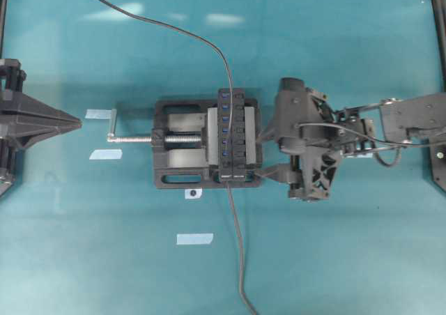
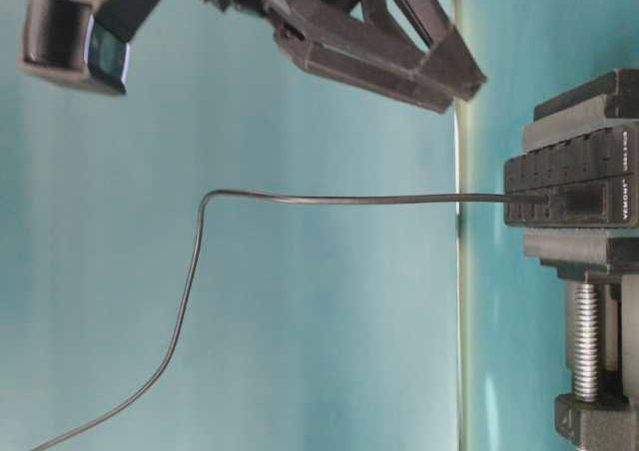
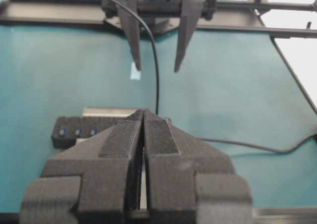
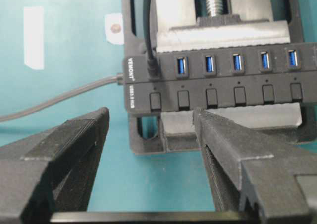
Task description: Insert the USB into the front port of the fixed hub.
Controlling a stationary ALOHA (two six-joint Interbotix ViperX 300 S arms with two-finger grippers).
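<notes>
USB (image 4: 152,70) in fixed hub (image 4: 223,83), teal tabletop (image 1: 334,259)

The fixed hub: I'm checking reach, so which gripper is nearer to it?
Right. The right gripper hangs open just beside the fixed hub, nothing held. The left gripper, shut, sits far across the vise from it.

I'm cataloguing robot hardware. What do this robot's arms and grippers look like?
Both are matte black. The right gripper has long tapered fingers with layered printed ridges and an open-frame mount, with thin black cables looping along its arm. The left gripper has blocky wedge fingers.
</notes>
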